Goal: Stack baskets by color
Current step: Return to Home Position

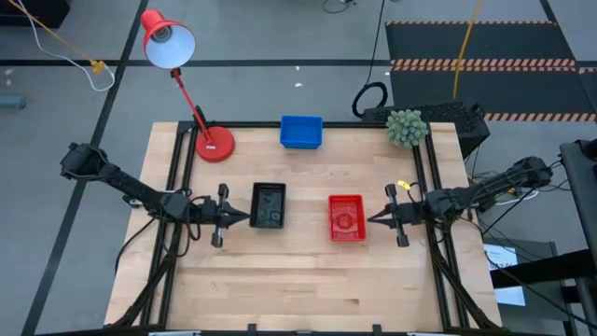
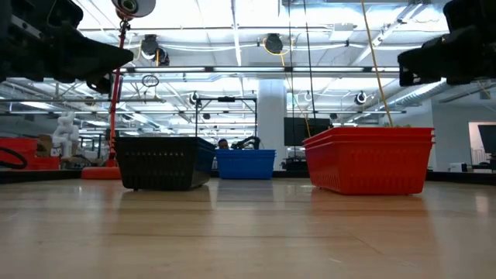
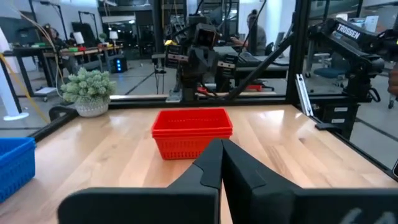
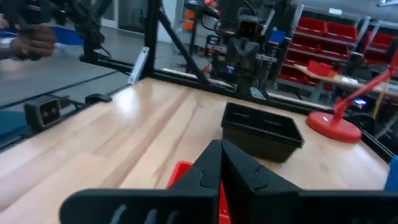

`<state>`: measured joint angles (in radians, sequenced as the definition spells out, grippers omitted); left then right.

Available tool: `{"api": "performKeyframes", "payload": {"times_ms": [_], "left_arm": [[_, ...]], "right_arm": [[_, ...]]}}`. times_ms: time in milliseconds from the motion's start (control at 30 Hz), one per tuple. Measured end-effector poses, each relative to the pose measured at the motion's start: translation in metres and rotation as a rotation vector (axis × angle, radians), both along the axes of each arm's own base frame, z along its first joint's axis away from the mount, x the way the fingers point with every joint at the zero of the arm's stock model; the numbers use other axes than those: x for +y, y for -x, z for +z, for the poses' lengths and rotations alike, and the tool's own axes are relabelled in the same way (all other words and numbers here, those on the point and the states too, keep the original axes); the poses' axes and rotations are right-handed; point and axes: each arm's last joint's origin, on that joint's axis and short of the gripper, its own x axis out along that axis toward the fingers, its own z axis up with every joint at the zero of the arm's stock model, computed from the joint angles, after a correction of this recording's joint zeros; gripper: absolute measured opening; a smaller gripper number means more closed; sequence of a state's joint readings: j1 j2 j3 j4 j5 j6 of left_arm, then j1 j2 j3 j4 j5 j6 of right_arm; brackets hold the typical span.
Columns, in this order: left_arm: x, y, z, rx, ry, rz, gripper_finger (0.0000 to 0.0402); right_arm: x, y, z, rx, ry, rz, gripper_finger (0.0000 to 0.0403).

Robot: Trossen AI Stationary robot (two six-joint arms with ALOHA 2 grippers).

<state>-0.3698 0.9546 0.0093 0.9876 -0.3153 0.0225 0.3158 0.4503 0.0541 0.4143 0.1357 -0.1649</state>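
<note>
- The red baskets sit nested as one pile right of centre on the table. The black baskets make a pile left of centre. The blue baskets make a third at the far edge, between the lamp's base and the plant. With one pile per colour, the sorting looks finished.
- The left gripper hovers just beside the black pile, its tip aimed at it, fingers pressed together and holding nothing.
- The right gripper mirrors it beside the red pile, also pressed together and empty. Neither touches a pile, which suits arms about to pull back to rest.
- From above each pile reads as a single basket. Only the level and left wrist views show layered rims on the red pile, and the number of baskets in the black and blue piles cannot be told.
- The right wrist's own fingers hide most of the red pile, and the left wrist view cuts off the blue pile at its edge.
- In the level view the arms are only dark shapes in the upper corners.
</note>
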Motion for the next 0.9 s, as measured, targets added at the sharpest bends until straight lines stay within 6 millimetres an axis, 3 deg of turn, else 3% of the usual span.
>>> {"api": "performKeyframes", "payload": {"times_ms": [900], "left_arm": [[-0.004, 0.001, -0.002, 0.019, 0.002, -0.026, 0.0006]], "right_arm": [[-0.012, 0.029, 0.018, -0.251, 0.141, 0.059, 0.0]]}}
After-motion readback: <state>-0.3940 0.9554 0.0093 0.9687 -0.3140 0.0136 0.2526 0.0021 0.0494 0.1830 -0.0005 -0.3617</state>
